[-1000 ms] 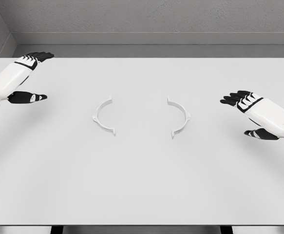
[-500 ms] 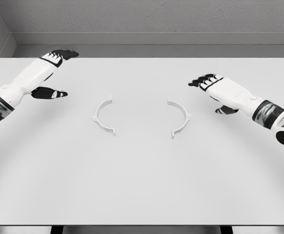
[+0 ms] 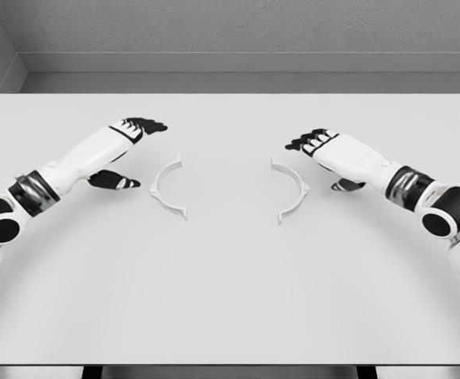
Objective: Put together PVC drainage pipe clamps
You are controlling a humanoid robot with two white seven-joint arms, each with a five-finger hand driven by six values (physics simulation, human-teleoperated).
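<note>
— Where do the clamp pieces lie?
— The left clamp half (image 3: pixel 166 188) and the right clamp half (image 3: pixel 290 190) lie flat near the middle of the white worktop (image 3: pixel 230 292), well apart, their hollow sides facing each other.
— And the hands?
— The left hand (image 3: pixel 131 146) hovers just left of the left clamp half, fingers spread, holding nothing. The right hand (image 3: pixel 324 154) hovers just right of the right clamp half, fingers likewise apart and empty. Neither touches a piece.
</note>
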